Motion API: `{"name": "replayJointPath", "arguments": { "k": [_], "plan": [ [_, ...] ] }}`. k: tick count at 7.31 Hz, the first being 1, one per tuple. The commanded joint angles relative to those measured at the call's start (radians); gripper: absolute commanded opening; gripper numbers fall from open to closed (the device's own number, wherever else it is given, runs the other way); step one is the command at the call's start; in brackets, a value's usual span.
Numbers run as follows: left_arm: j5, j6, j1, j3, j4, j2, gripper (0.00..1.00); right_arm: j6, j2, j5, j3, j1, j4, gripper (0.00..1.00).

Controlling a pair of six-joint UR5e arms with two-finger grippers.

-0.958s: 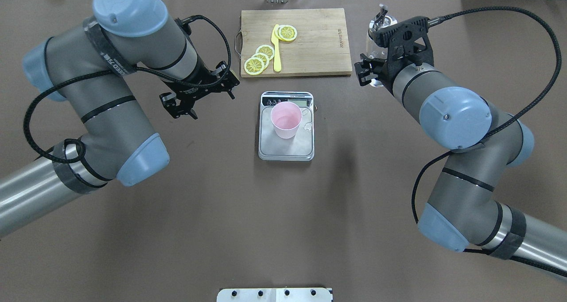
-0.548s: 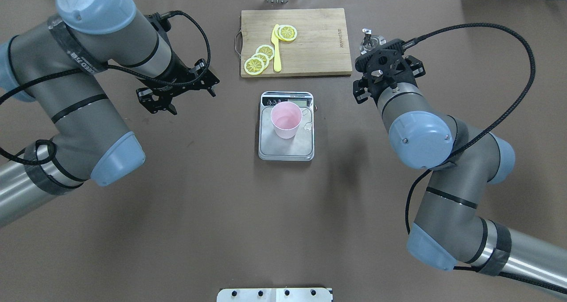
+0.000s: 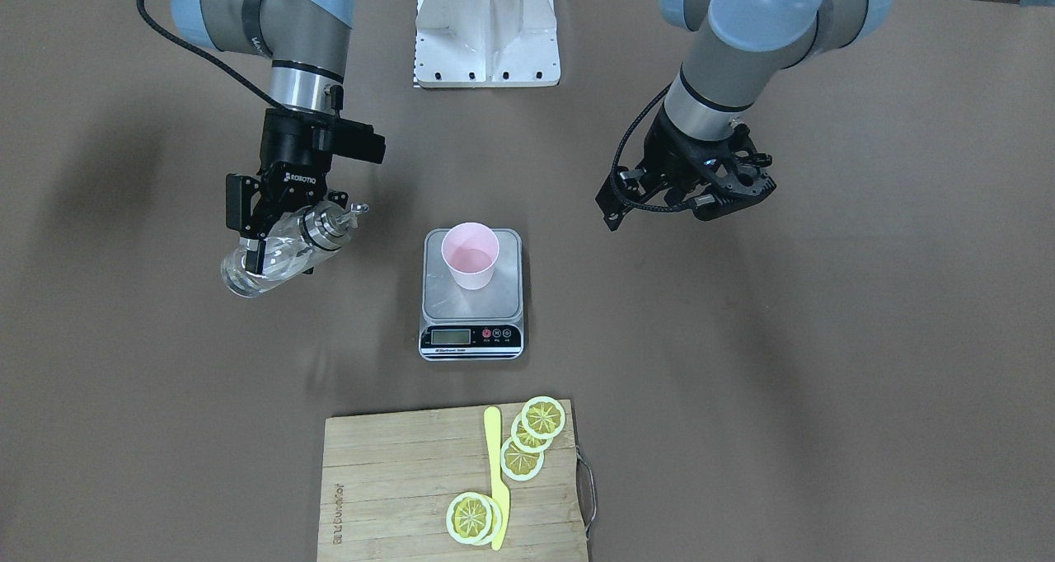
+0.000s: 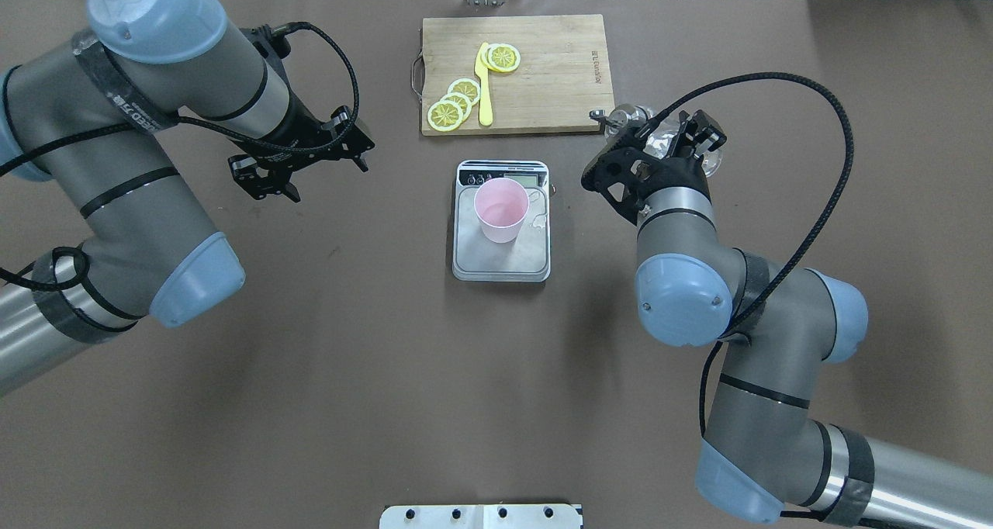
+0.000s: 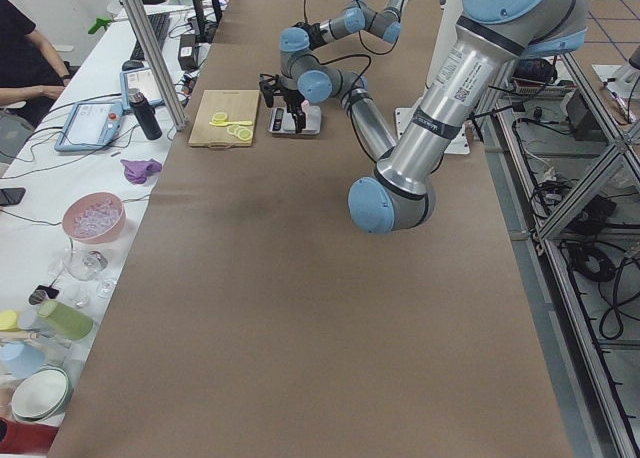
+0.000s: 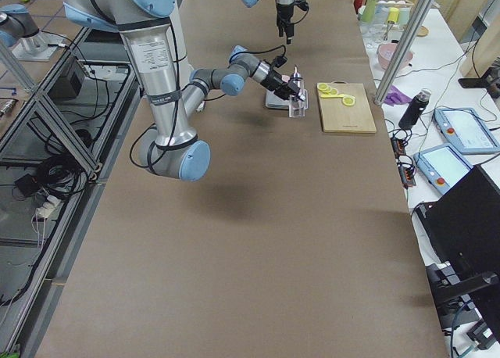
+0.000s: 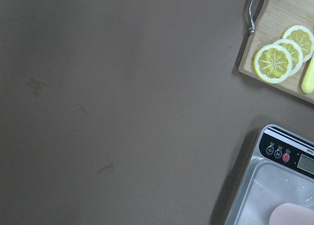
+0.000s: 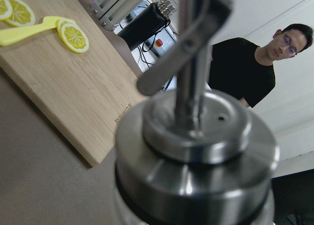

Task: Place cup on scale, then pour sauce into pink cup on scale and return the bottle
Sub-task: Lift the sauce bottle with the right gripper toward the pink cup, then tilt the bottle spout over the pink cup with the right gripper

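Evidently readied for the pour, the right gripper (image 3: 265, 253) is clamped across the glass body of the bottle (image 3: 290, 247). It holds the bottle tilted on the robot's right of the scale (image 3: 504, 297), its spout leaning toward the cup (image 3: 470, 257), which stands on the platform near the display end. The left gripper (image 3: 688, 203) hangs on the opposite side with fingers apart and empty, probably kept out of the way.
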Motion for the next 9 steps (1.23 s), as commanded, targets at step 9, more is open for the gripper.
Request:
{"name": "replayJointPath", "arguments": {
  "k": [9],
  "plan": [
    [-0.001,0.049,-0.027,-0.004,0.003,0.036,0.97,-0.099,0.135,-0.305,-0.257,-0.099,-0.157,0.0]
  ]
}}
